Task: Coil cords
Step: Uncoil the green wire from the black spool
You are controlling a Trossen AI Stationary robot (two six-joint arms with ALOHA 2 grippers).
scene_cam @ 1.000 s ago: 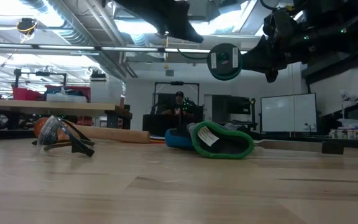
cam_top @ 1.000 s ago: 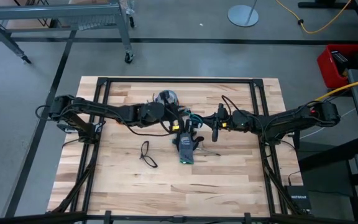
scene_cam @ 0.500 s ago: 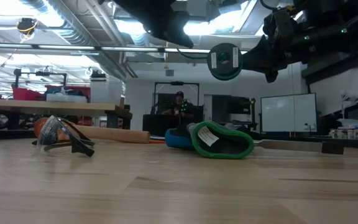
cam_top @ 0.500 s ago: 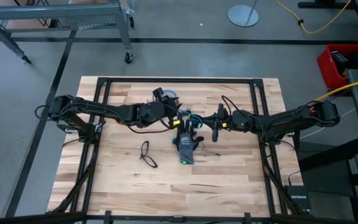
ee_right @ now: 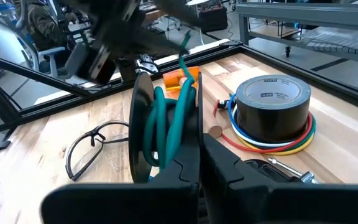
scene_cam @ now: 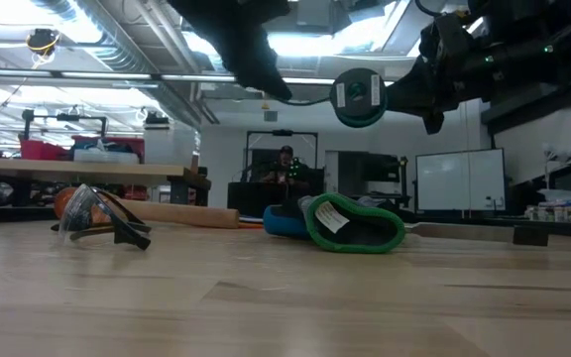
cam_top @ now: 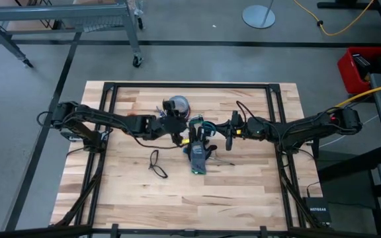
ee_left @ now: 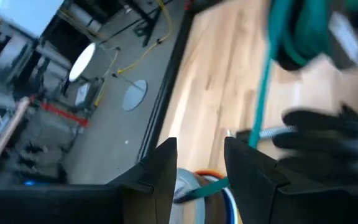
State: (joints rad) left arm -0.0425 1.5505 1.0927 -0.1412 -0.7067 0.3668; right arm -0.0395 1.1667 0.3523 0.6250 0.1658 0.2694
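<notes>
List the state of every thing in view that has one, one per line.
spool: gripped upright, off the table.
teal cord: partly wound on the spool, one end trailing off.
right gripper: shut on the spool.
left gripper: open, beside the spool.
tape roll: lying flat on the table.
safety glasses: lying on the table.
glove: lying on the table.

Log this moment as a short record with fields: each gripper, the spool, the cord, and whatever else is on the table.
right gripper: shut on the spool, held above the table
spool: black disc wound with teal cord, lifted clear of the wood
teal cord: a strand leads off the spool toward the left arm
left gripper: open, raised beside the spool
tape roll: on the table, with coloured cords looped round its base
safety glasses: lying on the table
glove: lying under the spool
</notes>
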